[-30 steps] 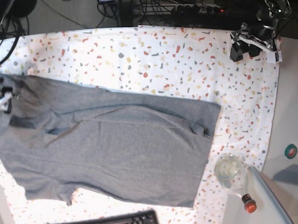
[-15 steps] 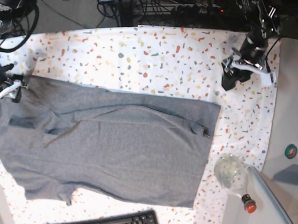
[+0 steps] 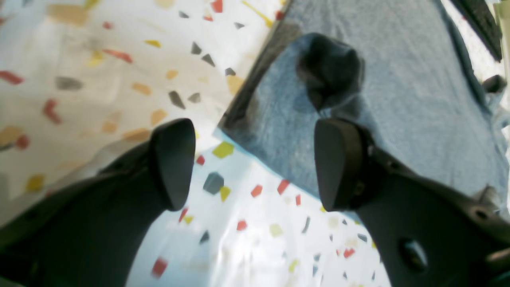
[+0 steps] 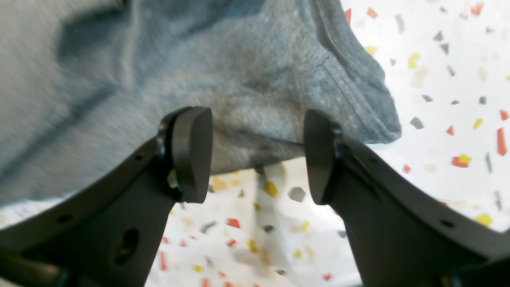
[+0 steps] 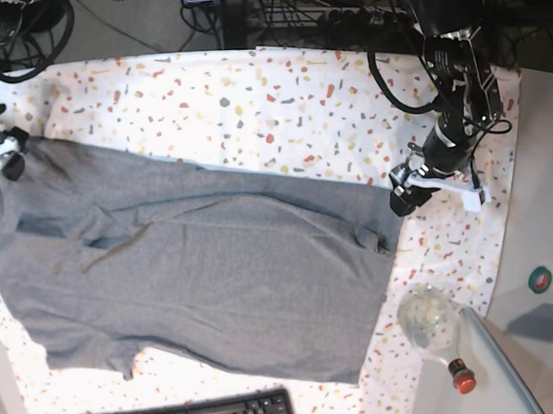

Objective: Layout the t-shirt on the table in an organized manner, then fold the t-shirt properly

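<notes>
The t-shirt [image 5: 197, 276] lies spread on the counter [image 5: 299, 104], creased. Both the left claw [image 3: 249, 165] and right claw [image 4: 257, 155] stand wide apart, empty, each over a corner. Soft, limp cloth; best pinched at hemmed corners.

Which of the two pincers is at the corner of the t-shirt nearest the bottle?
The left pincer, open, at the t-shirt corner near the bottle; the right pincer is at the opposite end.

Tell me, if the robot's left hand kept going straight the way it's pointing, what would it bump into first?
Most likely the corner of the grey t-shirt. The left hand is open, and that corner lies just ahead between its fingers, on the speckled table. Depth is hard to judge, so it might touch the bare cloth first.
</notes>
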